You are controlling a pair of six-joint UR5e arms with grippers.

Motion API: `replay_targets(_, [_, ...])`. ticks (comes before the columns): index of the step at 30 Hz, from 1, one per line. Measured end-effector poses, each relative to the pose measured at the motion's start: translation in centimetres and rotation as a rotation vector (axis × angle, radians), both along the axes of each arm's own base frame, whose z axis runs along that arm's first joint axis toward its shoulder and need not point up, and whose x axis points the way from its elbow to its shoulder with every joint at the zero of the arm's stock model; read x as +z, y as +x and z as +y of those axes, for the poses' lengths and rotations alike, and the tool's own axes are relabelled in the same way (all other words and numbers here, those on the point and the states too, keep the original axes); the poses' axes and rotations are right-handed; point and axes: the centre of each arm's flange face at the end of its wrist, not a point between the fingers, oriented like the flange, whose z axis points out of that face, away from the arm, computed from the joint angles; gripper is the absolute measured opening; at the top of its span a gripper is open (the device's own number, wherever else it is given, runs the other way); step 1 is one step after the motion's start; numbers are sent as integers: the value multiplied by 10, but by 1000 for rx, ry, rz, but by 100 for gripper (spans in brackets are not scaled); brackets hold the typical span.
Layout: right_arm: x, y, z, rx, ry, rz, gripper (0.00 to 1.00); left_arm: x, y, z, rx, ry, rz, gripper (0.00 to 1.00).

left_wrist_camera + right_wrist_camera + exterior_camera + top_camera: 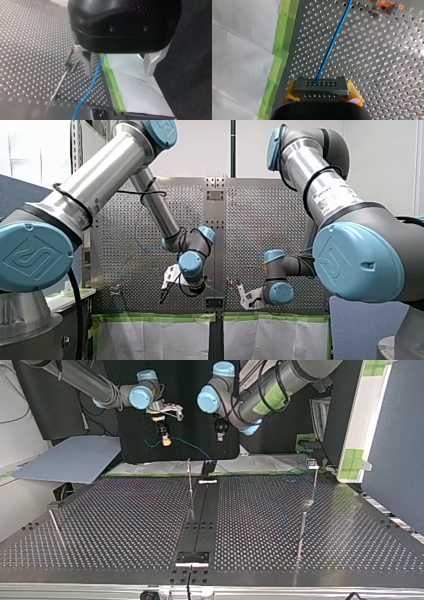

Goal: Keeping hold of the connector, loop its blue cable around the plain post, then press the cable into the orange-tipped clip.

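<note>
**Right pincer clamps the connector; left pincer gapes over the cable**

The right pincer is closed on the connector, a dark grey block with rows of small holes, gripped between its yellow pads. The blue cable leaves the connector's face and runs straight ahead over the perforated desk, toward the orange-tipped clip that stands further on. Beside the connector, a strip of green tape borders the desk, with a white sheet beyond it.

The left pincer is wide open and has hold of nothing. Its pale fingers stand well apart, and the cable passes between them, close beside one finger. Whether it touches that finger cannot be told. In the left wrist view the clip's orange tip shows just beyond that same finger.

In the top view both pincers hang above the desk's far edge, near its middle, and the cable sags in the air below them.
</note>
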Motion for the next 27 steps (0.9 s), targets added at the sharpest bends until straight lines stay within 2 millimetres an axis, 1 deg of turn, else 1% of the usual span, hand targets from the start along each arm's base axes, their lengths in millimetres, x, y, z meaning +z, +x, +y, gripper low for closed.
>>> replay_targets(6, [-1,3,4,11,-12,6,0,29,-5,-2,-1,-31,6,100])
replay_targets(9, [-1,5,5,23,-22,13,0,49,-3,-5,-9,-40,-3,100])
replay_targets(15, [-1,13,10,66,-38,18,0,97,9,-16,-29,-76,-39,100])
replay_targets(19, [-8,15,13,80,-41,30,0,129,20,-20,-35,-106,-61,100])
replay_targets(22, [-17,14,15,83,-37,40,0,143,31,-18,-29,-113,-69,100])
replay_targets(25, [-20,13,15,82,-37,44,0,149,45,-13,-25,-97,-63,100])
replay_targets(27, [-21,12,15,81,-38,45,0,149,55,-9,-21,-80,-54,100])
